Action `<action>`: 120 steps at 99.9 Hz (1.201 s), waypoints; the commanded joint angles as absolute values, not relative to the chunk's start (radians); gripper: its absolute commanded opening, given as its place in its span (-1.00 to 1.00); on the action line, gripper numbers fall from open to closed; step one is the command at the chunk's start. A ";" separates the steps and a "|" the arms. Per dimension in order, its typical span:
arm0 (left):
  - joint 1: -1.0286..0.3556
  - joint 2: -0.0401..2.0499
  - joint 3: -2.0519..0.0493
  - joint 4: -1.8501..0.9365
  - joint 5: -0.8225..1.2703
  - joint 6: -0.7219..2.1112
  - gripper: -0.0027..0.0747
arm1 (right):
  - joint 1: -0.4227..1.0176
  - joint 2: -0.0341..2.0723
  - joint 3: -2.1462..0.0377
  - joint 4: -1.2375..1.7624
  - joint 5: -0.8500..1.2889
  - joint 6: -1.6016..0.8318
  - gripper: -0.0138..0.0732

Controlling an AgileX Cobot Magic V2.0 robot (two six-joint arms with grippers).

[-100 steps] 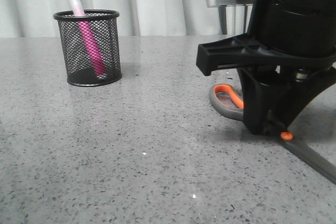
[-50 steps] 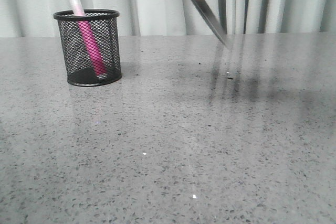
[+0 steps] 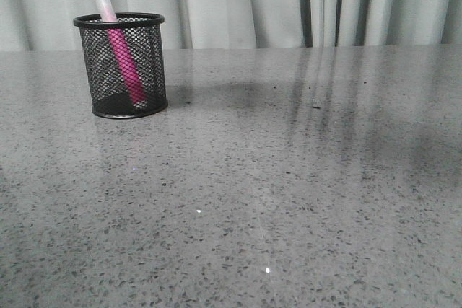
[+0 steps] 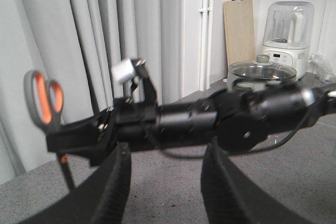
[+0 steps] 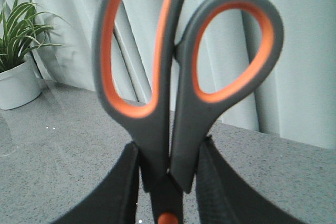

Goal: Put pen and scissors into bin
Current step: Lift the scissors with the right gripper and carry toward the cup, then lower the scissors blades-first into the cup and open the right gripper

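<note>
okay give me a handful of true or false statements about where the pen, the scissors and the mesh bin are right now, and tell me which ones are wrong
1. The pen stands inside the bin, leaning, with its pale cap above the rim. True.
2. The scissors lie flat on the table. False: they are lifted clear of it, clamped between the jaws of the right gripper, with the handle loops uppermost in the right wrist view.
3. The scissors are already in the bin. False: only the pen is in it.
4. The left gripper holds nothing. True: its jaws stand apart with nothing between them.
5. No arm shows in the front view. True.
</note>
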State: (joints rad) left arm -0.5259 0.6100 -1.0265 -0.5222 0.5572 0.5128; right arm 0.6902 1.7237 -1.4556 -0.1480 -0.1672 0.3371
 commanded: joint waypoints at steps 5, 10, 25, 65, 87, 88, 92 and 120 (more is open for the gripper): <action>-0.535 0.612 -1.054 -0.542 0.511 0.512 -0.20 | 0.689 1.751 -1.483 -0.158 -0.316 0.325 -0.85; -0.535 0.611 -1.054 -0.541 0.514 0.512 -0.20 | 0.689 1.776 -1.481 -0.158 -0.314 0.325 -0.85; -0.535 0.596 -1.054 -0.529 0.518 0.512 -0.20 | 0.689 1.834 -1.465 -0.160 -0.303 0.325 -0.85; -0.535 0.565 -1.054 -0.450 0.518 0.512 -0.20 | 0.689 1.854 -1.440 -0.160 -0.274 0.325 -0.51; -0.535 0.564 -1.054 -0.433 0.516 0.510 -0.20 | 0.691 1.827 -1.440 -0.154 -0.274 0.325 0.22; -0.535 0.563 -1.054 -0.431 0.516 0.510 -0.20 | 0.691 1.822 -1.440 -0.154 -0.270 0.325 0.23; -0.535 0.559 -1.054 -0.405 0.516 0.490 -0.22 | 0.691 1.804 -1.440 -0.154 -0.263 0.325 0.25; -0.535 0.455 -0.988 0.032 0.510 0.140 -0.88 | 0.678 1.581 -1.440 -0.204 -0.074 0.325 0.12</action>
